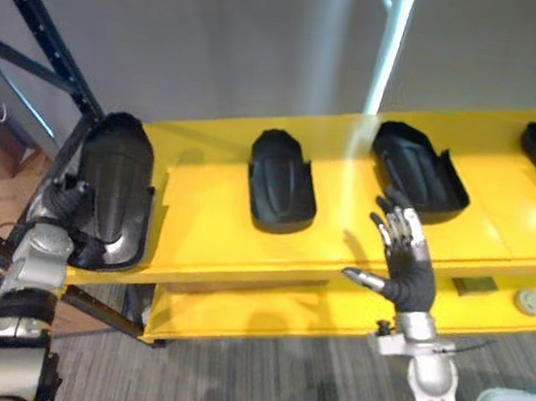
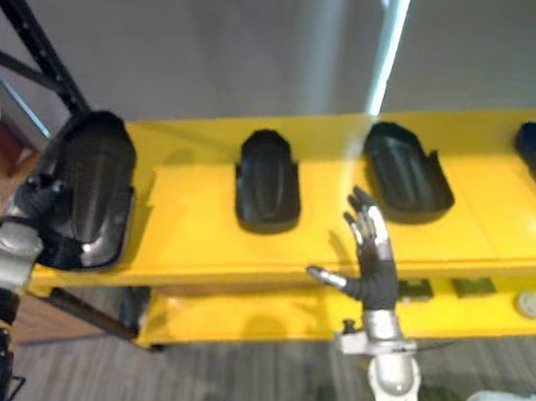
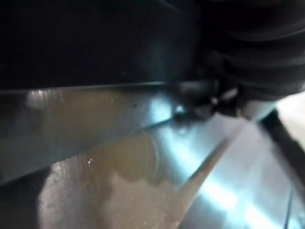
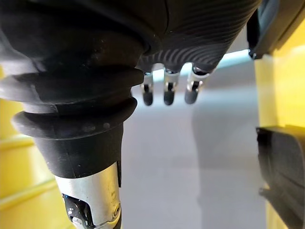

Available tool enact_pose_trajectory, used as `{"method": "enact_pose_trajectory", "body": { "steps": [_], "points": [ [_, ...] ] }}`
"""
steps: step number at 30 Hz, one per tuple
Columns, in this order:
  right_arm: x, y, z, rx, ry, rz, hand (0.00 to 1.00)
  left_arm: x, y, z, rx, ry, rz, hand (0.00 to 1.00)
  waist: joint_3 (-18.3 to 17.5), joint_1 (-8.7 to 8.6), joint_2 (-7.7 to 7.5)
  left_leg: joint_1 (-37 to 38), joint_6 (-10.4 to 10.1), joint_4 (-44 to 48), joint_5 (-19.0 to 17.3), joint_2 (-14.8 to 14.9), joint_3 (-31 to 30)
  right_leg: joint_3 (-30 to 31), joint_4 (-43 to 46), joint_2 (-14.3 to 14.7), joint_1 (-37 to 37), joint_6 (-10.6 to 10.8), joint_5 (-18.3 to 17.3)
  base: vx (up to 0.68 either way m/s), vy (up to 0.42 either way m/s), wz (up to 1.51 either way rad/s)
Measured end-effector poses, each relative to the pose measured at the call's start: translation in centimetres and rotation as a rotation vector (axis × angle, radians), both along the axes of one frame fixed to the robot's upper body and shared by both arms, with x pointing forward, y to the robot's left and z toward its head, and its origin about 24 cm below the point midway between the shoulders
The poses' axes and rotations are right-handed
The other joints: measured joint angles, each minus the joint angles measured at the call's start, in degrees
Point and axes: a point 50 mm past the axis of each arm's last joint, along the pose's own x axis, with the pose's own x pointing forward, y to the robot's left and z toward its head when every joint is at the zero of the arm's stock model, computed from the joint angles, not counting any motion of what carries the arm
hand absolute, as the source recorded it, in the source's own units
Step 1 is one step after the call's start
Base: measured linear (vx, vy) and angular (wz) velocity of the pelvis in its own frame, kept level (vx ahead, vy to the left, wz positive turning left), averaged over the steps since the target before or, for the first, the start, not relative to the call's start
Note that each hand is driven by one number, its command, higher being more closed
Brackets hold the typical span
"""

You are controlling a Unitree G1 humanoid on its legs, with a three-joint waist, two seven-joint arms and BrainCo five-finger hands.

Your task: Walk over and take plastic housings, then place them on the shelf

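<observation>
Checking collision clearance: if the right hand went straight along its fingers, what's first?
Likely the grey wall behind the yellow shelf, beyond the open right hand; depth unclear.

Legible text: none.
On front edge of yellow shelf (image 1: 207, 222), small dark tag (image 1: 478, 285) beside two pale round discs (image 1: 530, 302): too blurred to make out any print.

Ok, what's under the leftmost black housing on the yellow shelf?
The yellow shelf shows along the housing's right edge, the left hand at its left. Anything directly beneath its shell is covered.
</observation>
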Motion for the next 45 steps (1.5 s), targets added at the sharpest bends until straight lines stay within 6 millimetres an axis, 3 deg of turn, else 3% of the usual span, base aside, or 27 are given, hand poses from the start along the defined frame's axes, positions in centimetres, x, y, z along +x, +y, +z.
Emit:
{"method": "enact_pose_trajectory", "body": {
  "steps": [5, 9, 17, 21, 22, 30, 38, 45],
  "points": [
    [0.1, -0.2, -0.2, -0.008, 0.036, 0.01, 0.0, 0.6, 0.3, 0.7, -0.008, 0.056, -0.006, 1.0, 0.68, -0.28, 1.1, 0.04, 0.06, 0.01, -0.02, -0.02, 0.66, 1.07, 1.27, -0.02, -1.08, -0.02, -0.38, -0.01, 0.007, -0.07],
    [0.0, 0.0, 0.4, -0.024, 0.024, 0.037, 0.0, 0.2, 0.9, -0.3, -0.045, 0.116, 0.03, 1.0, 1.88, -1.29, 2.16, -0.22, 0.09, 0.21, -0.04, 0.0, 0.99, 1.54, 3.54, -0.1, -2.6, -0.15, -1.34, -0.01, 0.0, -0.02],
    [-0.1, -0.1, 1.3, -0.041, 0.007, 0.071, 0.0, 0.2, 1.9, 0.3, -0.075, 0.141, 0.093, 1.0, 6.52, -2.82, 2.2, -1.21, 0.16, 1.05, -0.09, -0.15, 2.1, 3.12, 7.54, -0.44, -5.89, -0.23, -2.63, -0.01, -0.001, -0.07],
    [-0.1, -0.2, 1.3, -0.025, 0.014, 0.079, 0.0, 0.1, 1.9, 0.2, -0.11, 0.129, 0.097, 1.0, 6.9, -3.41, 2.36, -1.19, 0.2, 1.11, -0.12, -0.27, 2.19, 3.4, 9.42, -0.63, -6.78, -0.24, -3.86, 0.0, 0.0, 0.0],
    [-0.1, -0.2, 1.3, -0.019, 0.013, 0.081, 0.0, 0.1, 1.9, 0.2, -0.112, 0.128, 0.097, 0.0, 6.92, -3.47, 2.39, -1.19, 0.2, 1.11, -0.12, -0.28, 2.19, 3.42, 9.63, -0.64, -6.87, -0.25, -3.98, 0.0, 0.0, 0.0],
    [-0.3, -0.4, 2.1, -0.041, -0.018, 0.099, 0.0, -0.3, 2.2, -0.2, -0.128, 0.101, 0.151, 0.0, 9.54, -4.58, 2.75, -1.1, 0.38, 1.77, -0.29, -0.56, 2.51, 4.29, 11.84, -1.0, -7.9, -0.27, -4.87, -0.01, 0.0, -0.02],
    [-0.4, -0.6, 2.1, -0.061, -0.018, 0.129, 0.0, -0.9, 2.8, 0.0, -0.055, 0.019, 0.275, 0.0, 9.79, -5.41, 3.22, -0.75, 0.58, 2.09, -0.44, -0.7, 3.64, 5.49, 12.39, -1.01, -8.48, -0.18, -4.9, -0.02, 0.0, -0.07],
    [-1.0, -0.8, 1.5, -0.044, 0.003, 0.142, 0.0, -1.1, 3.3, 3.1, 0.094, -0.259, 0.451, 0.0, 9.78, -5.69, 3.22, -0.28, 0.63, 1.92, -0.58, -0.88, 3.64, 5.54, 12.0, -1.19, -8.09, 0.23, -5.15, 0.0, 0.001, -0.01]
  ]
}}
